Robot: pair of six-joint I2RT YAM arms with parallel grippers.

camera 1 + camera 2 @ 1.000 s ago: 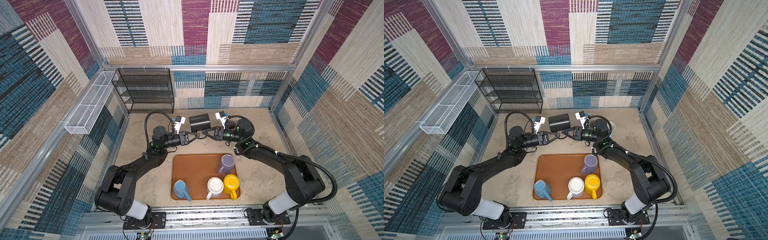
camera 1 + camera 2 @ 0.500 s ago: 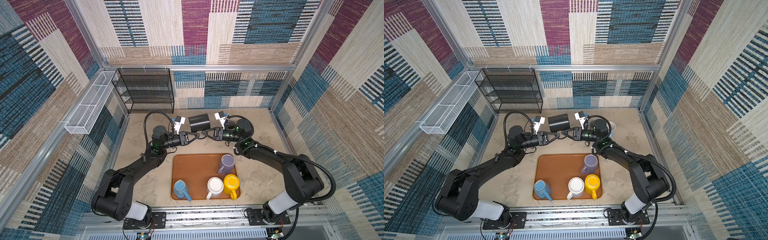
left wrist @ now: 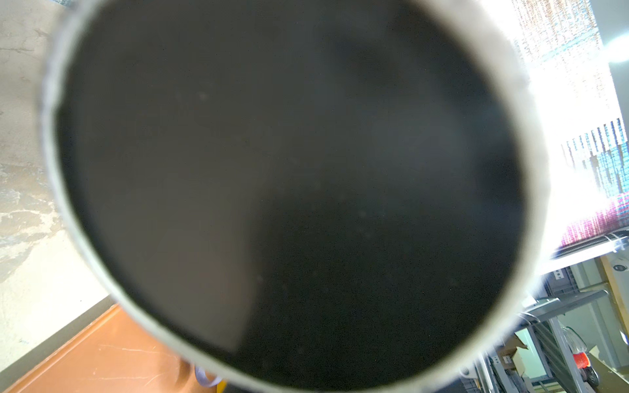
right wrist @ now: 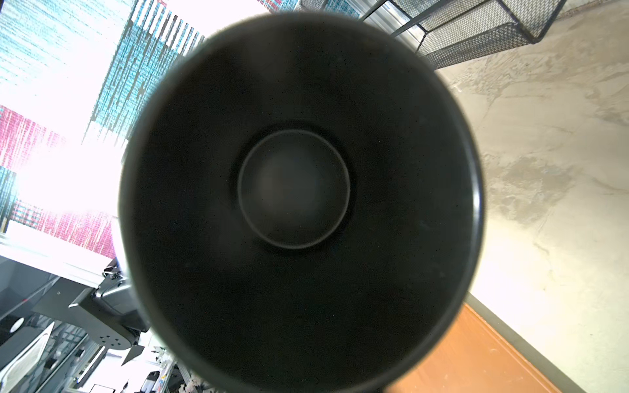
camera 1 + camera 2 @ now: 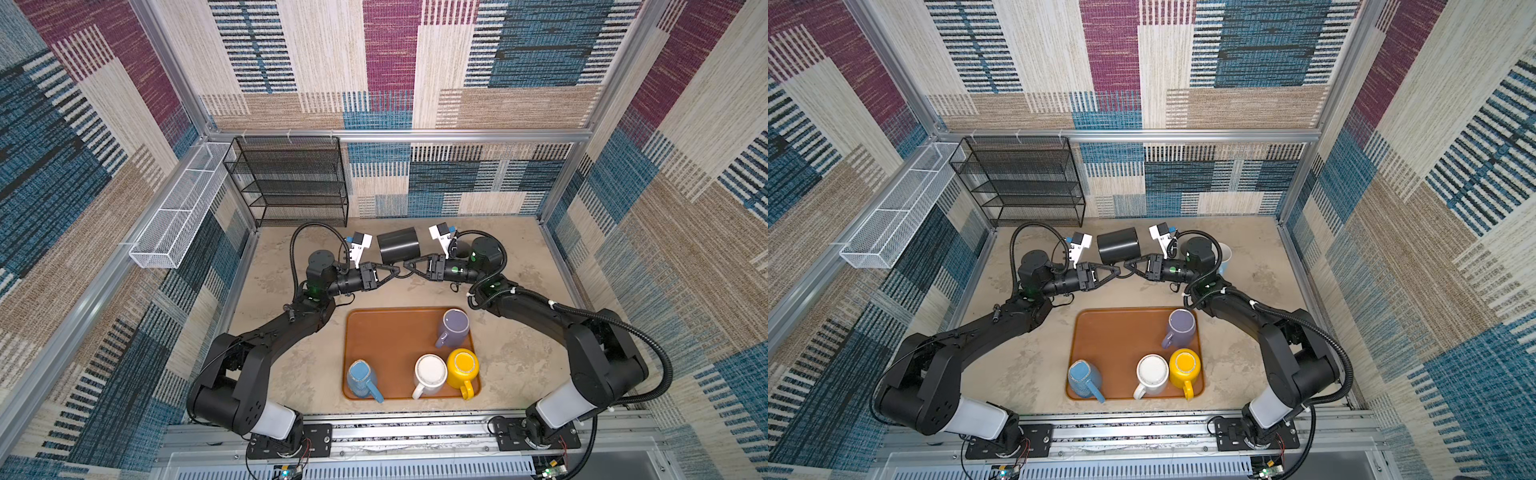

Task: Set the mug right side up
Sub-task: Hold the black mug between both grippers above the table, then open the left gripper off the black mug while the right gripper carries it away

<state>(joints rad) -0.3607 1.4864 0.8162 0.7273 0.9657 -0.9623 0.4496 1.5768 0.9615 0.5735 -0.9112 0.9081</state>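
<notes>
Now four mugs (image 5: 430,371) fill the tray (image 5: 386,345), black mug (image 5: 398,245) outside.

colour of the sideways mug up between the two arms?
The mug is black, inside too; it shows best in a top view.

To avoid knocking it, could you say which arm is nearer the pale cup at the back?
Right. The right arm's wrist sits right beside the pale cup; the left arm lies beyond the black mug.

We see a robotics lab test cell: an aluminium frame (image 5: 415,135) lined with patterned carpet panels (image 5: 390,62) encloses a table (image 5: 521,249), with a left arm (image 5: 286,328) and a right arm (image 5: 536,309) bolted along the table's front edge.
</notes>
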